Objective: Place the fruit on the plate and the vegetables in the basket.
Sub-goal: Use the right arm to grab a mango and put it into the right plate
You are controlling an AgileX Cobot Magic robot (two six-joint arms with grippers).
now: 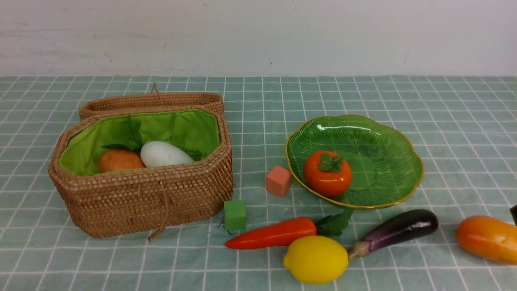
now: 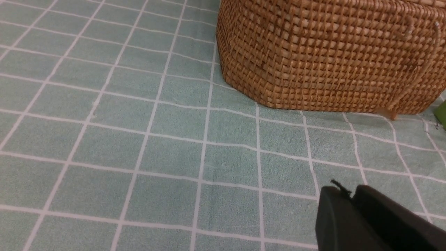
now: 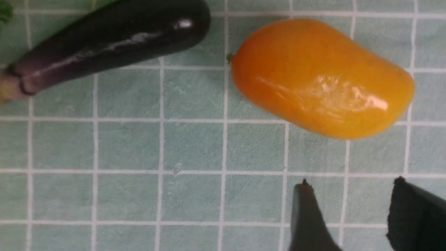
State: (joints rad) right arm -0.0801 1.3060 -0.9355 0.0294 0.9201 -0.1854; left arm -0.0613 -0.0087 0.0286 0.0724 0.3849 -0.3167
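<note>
The wicker basket [image 1: 141, 194] holds the brown potato [image 1: 120, 160] and the white radish [image 1: 163, 154]. The green plate [image 1: 387, 133] holds the round orange-red fruit [image 1: 327, 173]. The carrot [image 1: 274, 233], lemon [image 1: 316, 259], eggplant [image 1: 398, 230] and mango [image 1: 486, 239] lie on the cloth in front. My right gripper [image 3: 352, 183] is open and empty, just short of the mango [image 3: 322, 78], with the eggplant [image 3: 111, 42] beside it; only a dark tip [image 1: 513, 213] shows in the front view. My left gripper [image 2: 343, 190] is shut and empty over the cloth near the basket's wall [image 2: 324, 55].
A salmon-pink cube [image 1: 278, 181] sits by the plate's left rim. A green cube [image 1: 235, 214] sits at the basket's front right corner and shows at an edge of the left wrist view [image 2: 440, 113]. The basket's lid [image 1: 153, 101] lies open behind it.
</note>
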